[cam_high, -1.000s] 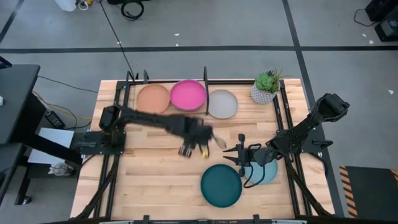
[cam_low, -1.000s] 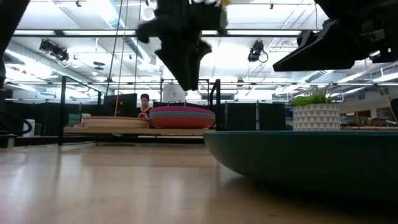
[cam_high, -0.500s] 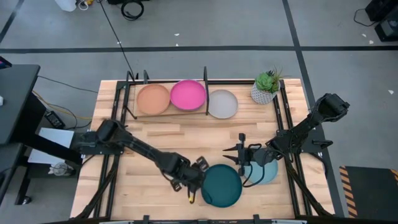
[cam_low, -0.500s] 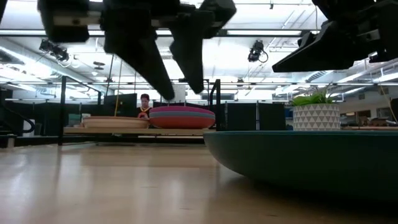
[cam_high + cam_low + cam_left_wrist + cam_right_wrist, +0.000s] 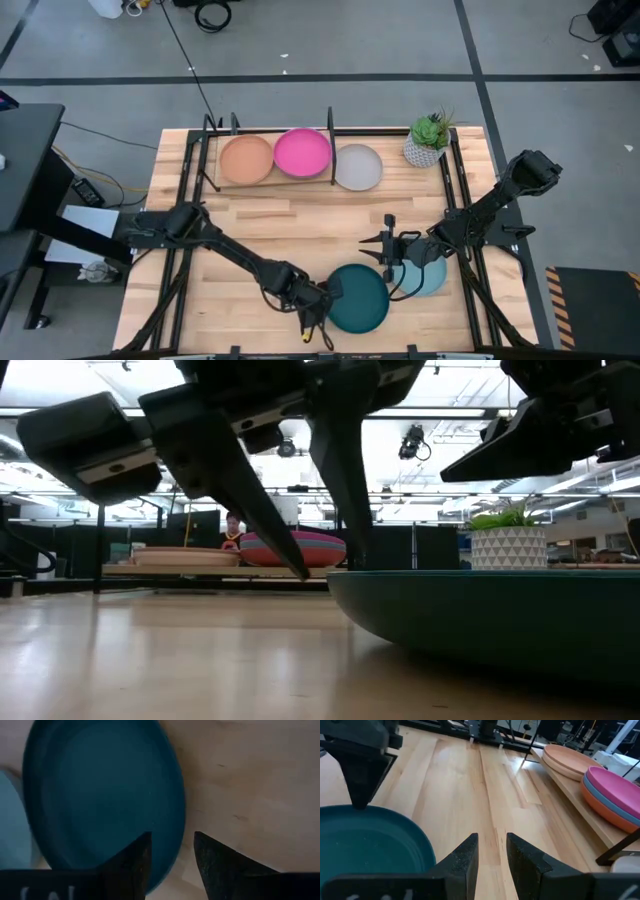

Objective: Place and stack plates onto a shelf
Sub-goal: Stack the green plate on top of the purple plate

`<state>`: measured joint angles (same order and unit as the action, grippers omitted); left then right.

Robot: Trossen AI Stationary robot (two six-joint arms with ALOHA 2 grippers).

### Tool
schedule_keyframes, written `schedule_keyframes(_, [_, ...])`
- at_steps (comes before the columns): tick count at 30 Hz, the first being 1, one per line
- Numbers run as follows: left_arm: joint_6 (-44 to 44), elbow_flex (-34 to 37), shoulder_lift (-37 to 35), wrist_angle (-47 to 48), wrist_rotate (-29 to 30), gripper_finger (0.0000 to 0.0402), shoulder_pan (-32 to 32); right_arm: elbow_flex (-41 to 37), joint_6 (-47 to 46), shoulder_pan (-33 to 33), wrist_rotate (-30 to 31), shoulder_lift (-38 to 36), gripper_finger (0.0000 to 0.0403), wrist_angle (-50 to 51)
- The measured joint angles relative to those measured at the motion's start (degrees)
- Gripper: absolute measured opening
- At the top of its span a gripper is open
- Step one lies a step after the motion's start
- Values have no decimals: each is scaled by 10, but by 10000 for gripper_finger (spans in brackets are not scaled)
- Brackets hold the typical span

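A dark teal plate (image 5: pixel 360 298) lies flat on the table near its near edge, with a light blue plate (image 5: pixel 428 277) to its right. My left gripper (image 5: pixel 172 837) is open and low at the teal plate's left rim (image 5: pixel 338 578). One finger stands over the plate's inside and the other over the table outside it. My right gripper (image 5: pixel 378 250) waits open above the table, between the two plates and the shelf. On the shelf (image 5: pixel 212 170) at the far edge lie a peach plate (image 5: pixel 247 158) and a pink-topped stack (image 5: pixel 302 152). A grey plate (image 5: pixel 358 166) lies by the shelf's right end.
A potted plant (image 5: pixel 428 140) stands at the far right corner. Black frame rails run along the table's left and right sides. Bare wood lies between the shelf and the near plates. In the low view a person (image 5: pixel 233 528) shows far behind the table.
My left arm has swung from the table's middle toward the near edge and come down to the teal plate's left rim, where its fingers now stand on either side of the rim. The plates have not moved.
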<state>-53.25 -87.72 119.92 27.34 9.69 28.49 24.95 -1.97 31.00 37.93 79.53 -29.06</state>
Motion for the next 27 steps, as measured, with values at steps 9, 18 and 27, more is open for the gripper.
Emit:
schedule_keyframes(9, [-12, 1, 21, -15, -17, 91, -4, 0, 0, 0, 0, 0, 107, -3])
schedule_keyframes(18, [26, 0, 21, 6, -17, 14, -7, 0, 3, 0, 0, 0, 107, -4])
schedule_keyframes(27, [261, -74, -27, 218, -37, 12, -14, 0, 9, 5, 70, 0, 107, -9])
